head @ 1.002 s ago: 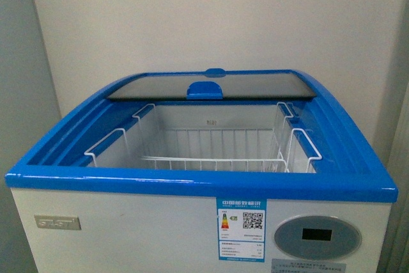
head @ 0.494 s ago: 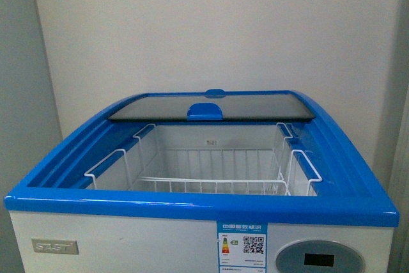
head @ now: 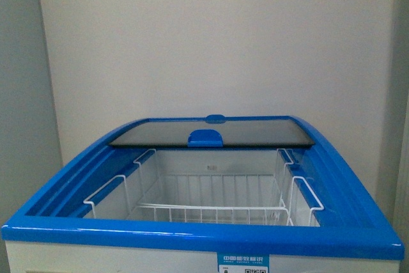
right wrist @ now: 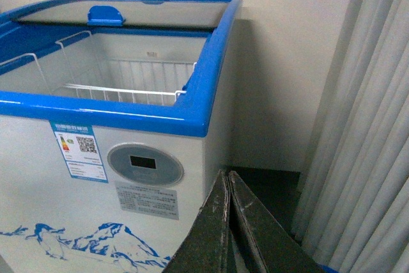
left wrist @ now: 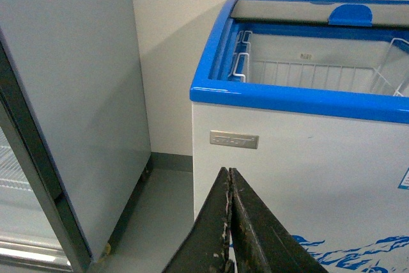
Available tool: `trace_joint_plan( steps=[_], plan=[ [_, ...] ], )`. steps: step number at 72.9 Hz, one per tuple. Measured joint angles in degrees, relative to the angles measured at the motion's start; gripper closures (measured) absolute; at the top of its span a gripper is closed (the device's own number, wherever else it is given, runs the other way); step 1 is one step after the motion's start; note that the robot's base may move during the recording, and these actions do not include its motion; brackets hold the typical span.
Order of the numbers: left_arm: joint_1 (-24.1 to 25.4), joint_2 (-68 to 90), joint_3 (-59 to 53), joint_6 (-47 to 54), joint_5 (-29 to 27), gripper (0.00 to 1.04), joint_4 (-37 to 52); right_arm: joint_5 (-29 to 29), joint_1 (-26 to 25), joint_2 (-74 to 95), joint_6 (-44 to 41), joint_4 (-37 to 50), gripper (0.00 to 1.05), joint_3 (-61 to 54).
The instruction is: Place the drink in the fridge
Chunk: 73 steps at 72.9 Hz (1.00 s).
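Left gripper [left wrist: 229, 222] closed, empty | right gripper [right wrist: 227, 222] closed, empty | fridge [head: 192, 231] ahead, above both

wall [head: 211, 36]: plain and pale
floor [left wrist: 160, 222]: grey
curtain [right wrist: 358, 126]: light, long folds
tall cabinet [left wrist: 70, 94]: grey, stands on the floor

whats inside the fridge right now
Inside the fridge, only a white wire basket shows, with no drink visible in it. The near rim hides the floor and front of the compartment.
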Motion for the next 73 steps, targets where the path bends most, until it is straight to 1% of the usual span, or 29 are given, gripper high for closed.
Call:
trace_joint_plan(
  steps=[29,55,58,66,73],
  plan=[
    [0.0,0.0,0.0,0.0,-0.02,1.02,0.0,-0.02,0.0,-3.45,0.02,0.5,1.02,-3.5],
    [0.0,0.0,0.0,0.0,-0.02,1.02,0.0,0.0,0.0,-3.78,0.02,0.66,1.02,-3.5],
    [0.0,0.0,0.0,-0.02,0.0,0.96,0.0,0.0,0.0,-3.78,0.0,0.66,0.98,-3.5],
    [0.0,0.0,0.0,0.0,-0.02,0.74,0.0,-0.02,0.0,-3.78,0.0,0.66,0.77,-3.5],
    [0.0,0.0,0.0,0.0,-0.02,0.58,0.0,-0.02,0.0,-3.78,0.0,0.66,0.62,-3.5]
  ],
)
